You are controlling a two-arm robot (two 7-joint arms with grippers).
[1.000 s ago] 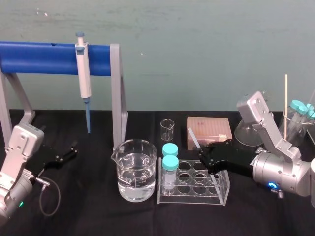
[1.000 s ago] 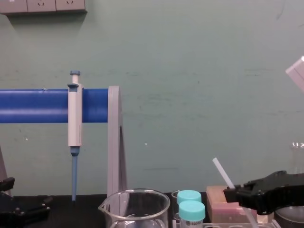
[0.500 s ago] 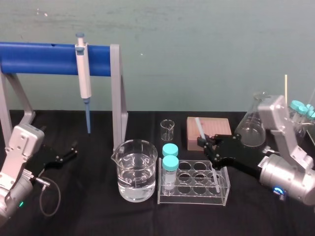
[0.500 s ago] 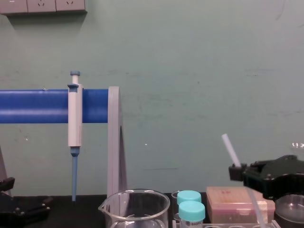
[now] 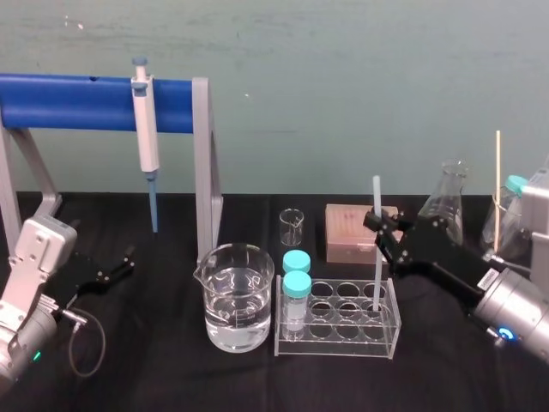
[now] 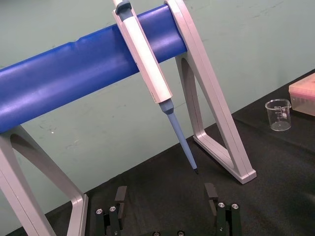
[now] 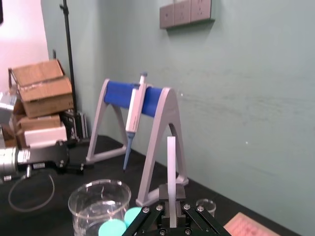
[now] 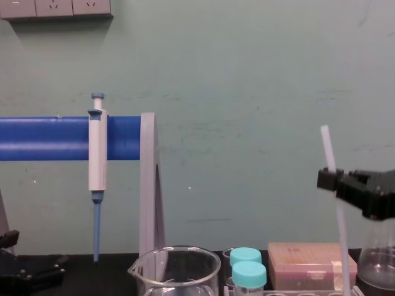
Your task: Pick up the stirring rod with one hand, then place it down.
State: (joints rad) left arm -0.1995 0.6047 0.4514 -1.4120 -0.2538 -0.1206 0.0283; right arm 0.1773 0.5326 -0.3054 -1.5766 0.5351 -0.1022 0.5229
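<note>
Above the tube rack [image 5: 336, 340], the stirring rod [image 5: 376, 202] has been lifted and turned. Half a second ago it was leaning low, and now it is held almost straight up. Its lower end is seen at a hole on the rack's right side, but whether it is inside cannot be told. So the picking up looks still under way, and lifting the rod higher, clear of the rack, is likely next. The rod's upper part is pinched by the right hand [image 5: 378, 227], with its fingers pressed on it. Far left of the rack, the left hand [image 5: 120, 266] is parked, fingers spread, with nothing held.
</note>
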